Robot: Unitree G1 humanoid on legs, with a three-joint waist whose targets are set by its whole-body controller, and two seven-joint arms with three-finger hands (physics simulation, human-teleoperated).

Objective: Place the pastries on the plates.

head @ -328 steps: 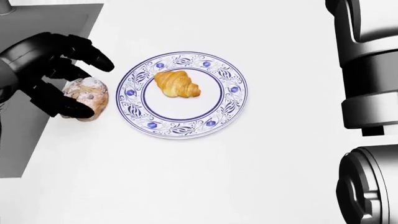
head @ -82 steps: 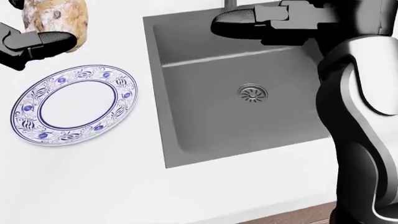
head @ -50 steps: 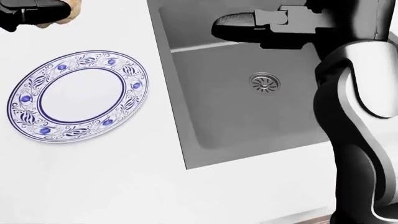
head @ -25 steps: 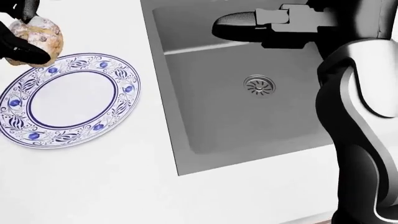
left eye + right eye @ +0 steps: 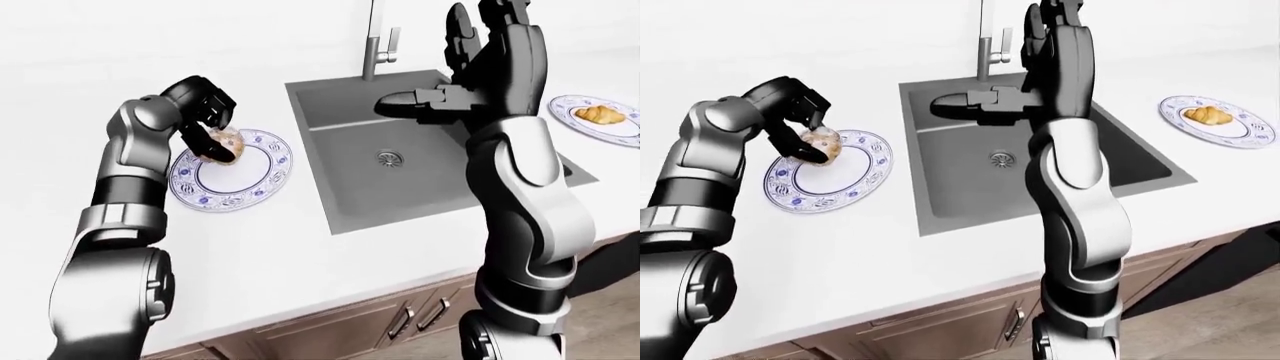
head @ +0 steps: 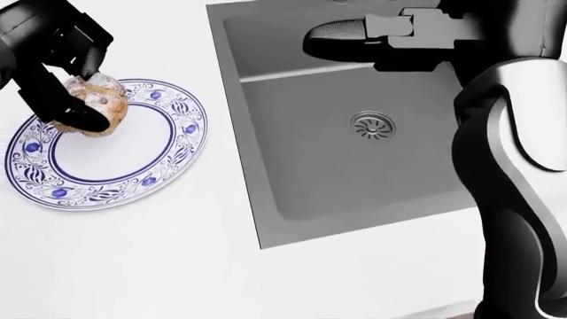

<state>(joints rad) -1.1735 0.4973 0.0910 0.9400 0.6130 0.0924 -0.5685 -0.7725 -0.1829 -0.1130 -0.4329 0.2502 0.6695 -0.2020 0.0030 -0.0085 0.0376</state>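
At the left of the head view, the robot's left arm reaches in over a white worktop (image 6: 133, 259), bent sharply at the elbow with the wrist curled downward. The left hand (image 6: 55, 63) has its black fingers (image 6: 75, 118) clamped on a round, sugar-dusted pastry (image 6: 93, 105), holding it over the upper left rim of a blue-patterned plate (image 6: 173, 156); whether the pastry touches the plate cannot be told. The pastry is lumpy and nearly round, with no clear long axis. Just to the right of the plate lies a grey sink (image 6: 354, 173) with a round drain (image 6: 373, 125) and a tap (image 5: 375, 45) at its top edge. The right arm stands raised over the sink, forearm upright, the right hand (image 5: 478, 37) up with its fingers upright and its thumb out to the side, empty. At the far right of the eye views, a second blue-patterned plate (image 5: 1240, 133) carries a croissant (image 5: 1207, 115), its long axis running roughly left to right. No writing or labels are legible anywhere.
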